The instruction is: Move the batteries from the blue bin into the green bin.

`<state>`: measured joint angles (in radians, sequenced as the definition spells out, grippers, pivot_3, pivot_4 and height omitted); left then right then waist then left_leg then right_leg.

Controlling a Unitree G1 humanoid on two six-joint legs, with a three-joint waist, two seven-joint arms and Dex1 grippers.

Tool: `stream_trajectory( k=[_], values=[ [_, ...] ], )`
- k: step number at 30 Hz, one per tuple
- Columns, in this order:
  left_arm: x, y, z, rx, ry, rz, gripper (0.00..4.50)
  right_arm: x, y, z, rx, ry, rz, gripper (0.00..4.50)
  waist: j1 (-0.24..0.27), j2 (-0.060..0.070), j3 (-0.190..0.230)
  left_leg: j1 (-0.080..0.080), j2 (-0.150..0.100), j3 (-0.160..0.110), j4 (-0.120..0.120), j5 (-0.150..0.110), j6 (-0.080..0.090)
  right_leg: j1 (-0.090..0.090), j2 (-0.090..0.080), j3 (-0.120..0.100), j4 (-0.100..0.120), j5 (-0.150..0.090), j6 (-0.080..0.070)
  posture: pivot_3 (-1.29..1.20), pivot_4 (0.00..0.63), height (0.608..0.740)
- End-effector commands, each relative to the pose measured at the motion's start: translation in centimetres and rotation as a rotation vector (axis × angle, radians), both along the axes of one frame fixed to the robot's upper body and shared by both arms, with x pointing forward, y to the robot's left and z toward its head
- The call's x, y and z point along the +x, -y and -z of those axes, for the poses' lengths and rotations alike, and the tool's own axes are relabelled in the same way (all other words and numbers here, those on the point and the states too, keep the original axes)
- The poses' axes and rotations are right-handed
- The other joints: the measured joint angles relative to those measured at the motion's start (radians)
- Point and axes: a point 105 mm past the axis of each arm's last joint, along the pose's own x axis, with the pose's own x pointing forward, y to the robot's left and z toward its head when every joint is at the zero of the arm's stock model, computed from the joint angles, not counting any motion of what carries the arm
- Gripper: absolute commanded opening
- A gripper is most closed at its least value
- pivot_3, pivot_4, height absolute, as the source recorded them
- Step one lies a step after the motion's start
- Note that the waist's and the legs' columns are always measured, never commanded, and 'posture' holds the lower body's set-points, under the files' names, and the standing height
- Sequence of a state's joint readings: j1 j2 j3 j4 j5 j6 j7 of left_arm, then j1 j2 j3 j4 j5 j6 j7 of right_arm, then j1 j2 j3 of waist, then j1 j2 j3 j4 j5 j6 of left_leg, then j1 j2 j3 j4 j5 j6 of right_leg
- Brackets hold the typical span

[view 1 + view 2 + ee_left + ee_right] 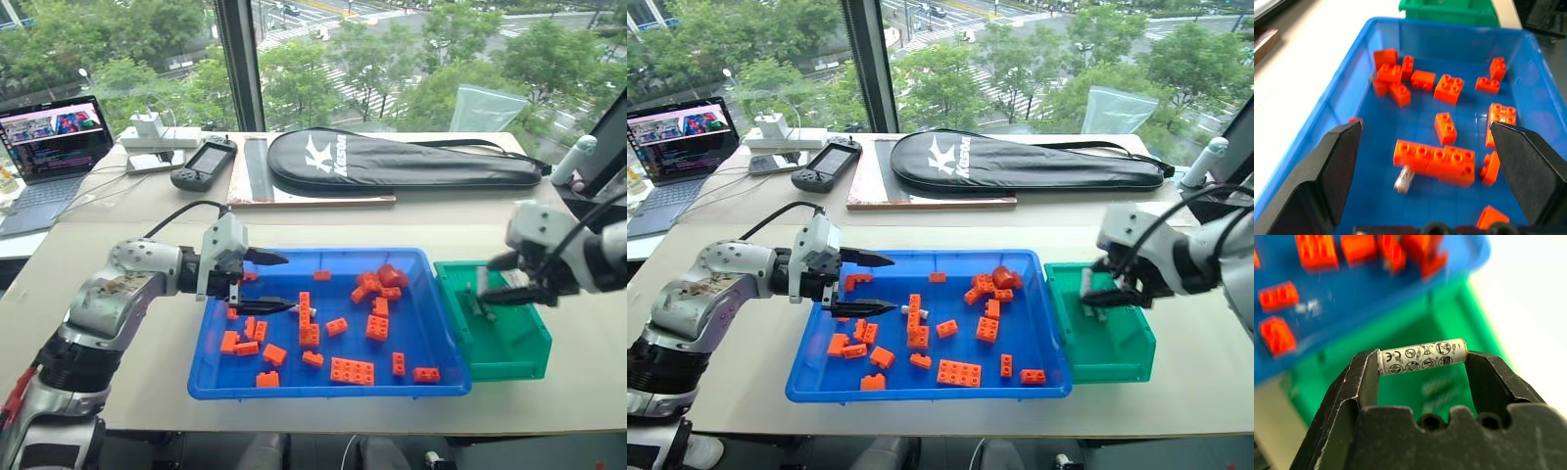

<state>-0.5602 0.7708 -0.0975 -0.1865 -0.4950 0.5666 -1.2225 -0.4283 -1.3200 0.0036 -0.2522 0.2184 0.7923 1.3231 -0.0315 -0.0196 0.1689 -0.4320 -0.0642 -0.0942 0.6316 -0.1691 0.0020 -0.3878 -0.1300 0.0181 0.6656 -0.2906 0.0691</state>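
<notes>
Holding one battery [1422, 356] by its two ends, long axis across the gap, the right gripper [1107, 291] hangs directly above the green bin [1114, 352], so a release should drop it inside. Farther left, the left gripper [263, 282] stands released over the blue bin [421, 377], where another battery [1403, 178] lies just ahead between its fingers, beside orange bricks [1434, 156].

blue bin [431, 377]: glossy plastic | battery [1421, 356]: prob. metal, printed wrap | fingers [1359, 382]: matt blk
</notes>
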Motion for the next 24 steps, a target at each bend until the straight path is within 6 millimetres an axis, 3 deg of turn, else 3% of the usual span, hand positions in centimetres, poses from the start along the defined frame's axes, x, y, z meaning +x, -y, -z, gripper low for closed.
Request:
stream_trajectory(
  k=[1,10,11,14,16,20,24],
  values=[
    [0.1,0.4,-1.0,-0.018,0.04,0.032,4.5,-0.5,-0.2,-1.0,-0.035,0.052,-0.062,2.53,-0.011,0.0,0.0,0.0,0.0,0.0,0.0,0.0,0.0,0.0,0.0,0.0,0.0,0.0,0.0,0.0,0.15,0.74],
    [0.4,1.1,-1.4,-0.029,0.056,0.042,4.5,1.6,0.7,2.4,-0.138,0.097,-0.131,2.53,-0.01,0.0,0.0,0.0,0.003,0.007,0.001,0.0,0.0,0.0,0.001,0.0,0.0,0.0,0.0,0.0,0.15,0.74],
    [0.3,1.1,-1.5,-0.03,0.057,0.039,4.5,1.8,0.7,2.4,-0.146,0.105,-0.137,3.53,-0.009,0.0,0.0,0.0,0.003,0.008,0.001,0.0,0.0,0.0,0.001,0.001,0.0,0.0,0.0,0.0,0.15,0.74],
    [0.2,0.8,-1.4,-0.027,0.06,0.027,4.5,2.5,0.7,1.6,-0.162,0.141,-0.149,4.31,-0.009,0.0,0.0,0.0,0.003,0.009,0.001,0.0,0.0,0.0,0.001,0.001,0.0,0.0,0.0,0.0,0.15,0.74],
    [0.3,0.6,-1.5,-0.025,0.067,0.013,4.5,2.9,0.8,0.3,-0.181,0.181,-0.151,4.41,-0.009,0.0,0.0,0.0,0.003,0.009,0.001,0.0,0.0,0.0,0.001,0.001,0.0,0.0,0.0,0.0,0.15,0.74],
    [0.4,0.2,-1.3,-0.012,0.081,-0.009,4.5,4.4,-2.0,-3.9,-0.041,0.319,-0.156,4.41,-0.015,0.001,0.0,0.001,0.004,0.009,0.0,0.0,0.0,-0.001,0.001,0.002,0.0,0.0,0.0,0.0,0.15,0.74],
    [0.5,0.1,-1.4,-0.011,0.092,-0.021,4.5,4.6,-6.3,-4.3,0.115,0.311,-0.25,4.41,-0.011,0.0,0.0,0.001,0.005,0.009,0.0,0.0,0.0,0.0,0.002,0.002,0.0,0.0,-0.001,0.0,0.15,0.74]
  ],
)
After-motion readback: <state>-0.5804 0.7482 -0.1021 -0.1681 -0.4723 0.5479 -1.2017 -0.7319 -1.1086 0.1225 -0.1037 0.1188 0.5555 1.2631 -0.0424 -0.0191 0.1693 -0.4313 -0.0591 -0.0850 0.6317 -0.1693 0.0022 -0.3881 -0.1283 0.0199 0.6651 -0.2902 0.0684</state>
